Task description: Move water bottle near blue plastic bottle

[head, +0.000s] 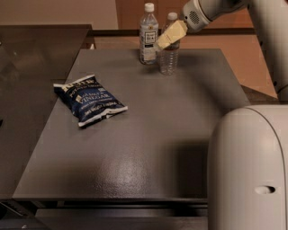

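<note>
Gripper [163,41], cream-coloured, at the far edge of the scene, reaching in from the upper right on the end of the grey arm [211,8]. It lies across the upper part of the water bottle [168,60], covering the label band and shoulder from this view; whether it is spread, pressed together or pinching the bottle cannot be told. The water bottle stands upright on the far part of the grey table [180,126], its white cap showing above the gripper. Just to its left, and slightly farther back, stands the blue plastic bottle [148,38], also upright, with a white cap and a tall white label bearing a dark square mark. The two bottles are just beside each other; whether they touch cannot be told. A dark blue chip bag [90,99] lies flat on the left side of the table, well apart from both bottles. The robot's pale rounded body [247,170] fills the near right corner.
</note>
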You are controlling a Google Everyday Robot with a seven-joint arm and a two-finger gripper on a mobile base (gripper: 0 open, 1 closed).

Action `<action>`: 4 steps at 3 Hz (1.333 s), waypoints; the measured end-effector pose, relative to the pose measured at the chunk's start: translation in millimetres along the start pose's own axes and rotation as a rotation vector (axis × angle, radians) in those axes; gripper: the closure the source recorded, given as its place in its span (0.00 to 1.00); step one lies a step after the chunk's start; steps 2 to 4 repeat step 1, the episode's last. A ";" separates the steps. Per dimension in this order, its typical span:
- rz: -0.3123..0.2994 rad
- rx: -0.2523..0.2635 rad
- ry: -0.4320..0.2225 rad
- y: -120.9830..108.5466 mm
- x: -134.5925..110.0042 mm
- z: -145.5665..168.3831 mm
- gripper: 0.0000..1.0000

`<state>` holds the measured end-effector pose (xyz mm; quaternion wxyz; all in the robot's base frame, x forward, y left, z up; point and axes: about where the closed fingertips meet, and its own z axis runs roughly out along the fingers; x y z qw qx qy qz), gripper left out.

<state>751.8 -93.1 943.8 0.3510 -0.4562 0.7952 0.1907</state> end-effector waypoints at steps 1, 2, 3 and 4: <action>0.000 0.000 0.000 0.0 0.0 0.2 0.00; 0.000 0.000 0.000 0.0 0.0 0.2 0.00; 0.000 0.000 0.000 0.0 0.0 0.2 0.00; 0.000 0.000 0.000 0.0 0.0 0.2 0.00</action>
